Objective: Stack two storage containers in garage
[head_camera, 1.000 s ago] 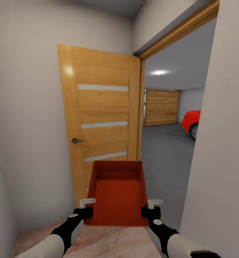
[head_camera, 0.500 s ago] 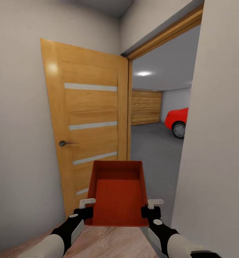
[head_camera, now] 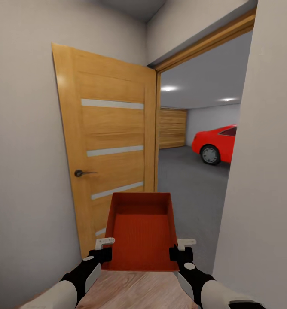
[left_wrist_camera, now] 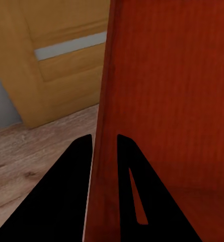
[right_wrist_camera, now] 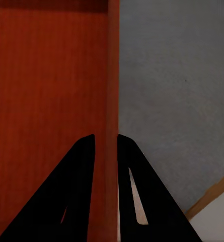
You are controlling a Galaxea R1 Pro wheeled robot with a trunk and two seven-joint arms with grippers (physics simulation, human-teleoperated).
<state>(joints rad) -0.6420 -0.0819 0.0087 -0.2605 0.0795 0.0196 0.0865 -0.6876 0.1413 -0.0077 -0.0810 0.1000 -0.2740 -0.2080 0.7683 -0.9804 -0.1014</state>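
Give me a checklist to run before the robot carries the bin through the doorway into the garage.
1. Left tool clamped on the bin wall: ok, fingers sit on either side of the wall.
2. Right tool clamped on the opposite wall: ok, same straddling grip.
3. Bin level: ok, it sits even between both arms in the head view.
4. Door open: ok, swung aside against the wall.
5. Garage floor beyond the doorway: ok in the visible stretch, with the red car far off to the right.
6. Second bin's whereabouts: cannot tell.
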